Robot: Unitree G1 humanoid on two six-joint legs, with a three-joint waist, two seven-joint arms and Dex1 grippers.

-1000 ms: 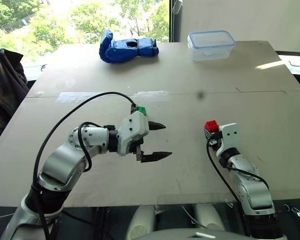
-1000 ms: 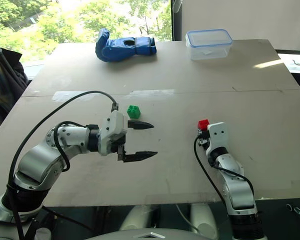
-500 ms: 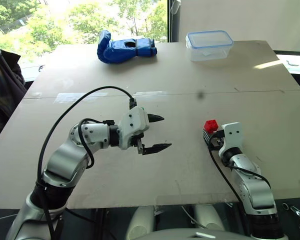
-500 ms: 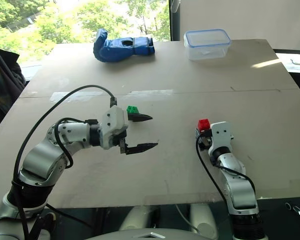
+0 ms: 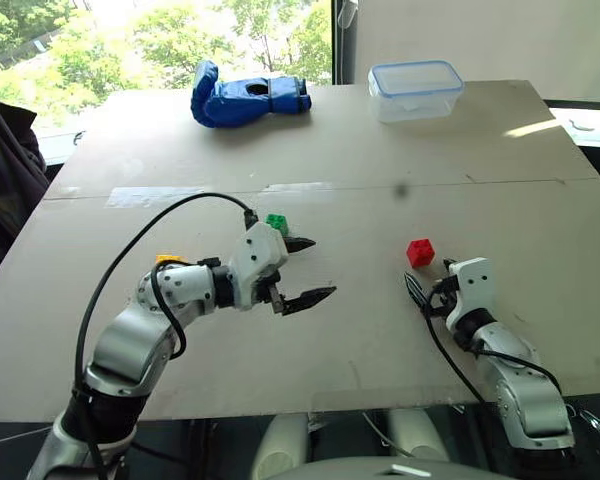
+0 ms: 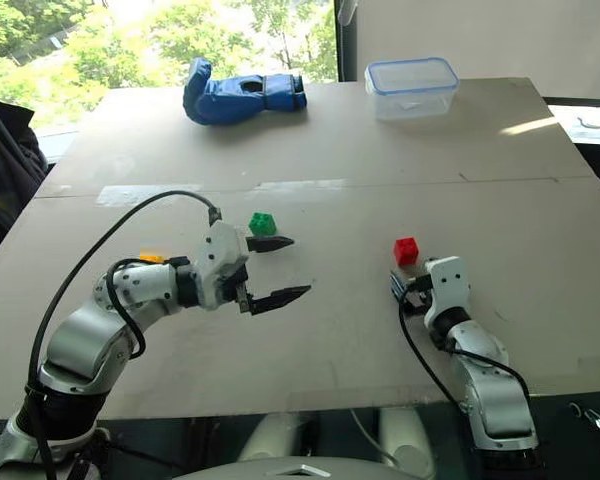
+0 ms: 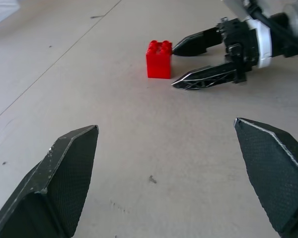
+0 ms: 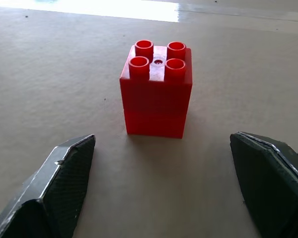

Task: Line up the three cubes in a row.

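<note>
The red cube (image 5: pixel 420 252) stands alone on the table, studs up, just ahead of my right gripper (image 5: pixel 417 292), which is open and apart from it. In the right wrist view the red cube (image 8: pixel 157 89) sits beyond the spread fingertips (image 8: pixel 69 163). The green cube (image 5: pixel 277 223) lies just beyond the far finger of my open left gripper (image 5: pixel 315 270), which holds nothing. A bit of the yellow cube (image 5: pixel 166 259) peeks out behind my left forearm. The left wrist view shows the red cube (image 7: pixel 159 59) with the right gripper (image 7: pixel 188 63) next to it.
A blue boxing glove (image 5: pixel 245 95) and a clear lidded container (image 5: pixel 417 88) lie at the table's far edge. A dark jacket (image 5: pixel 5 160) hangs off to the left. A seam (image 5: pixel 480 182) crosses the tabletop.
My right gripper opened, let go of the red cube and drew back from it. My left arm shifted slightly left, uncovering the yellow cube behind the forearm.
</note>
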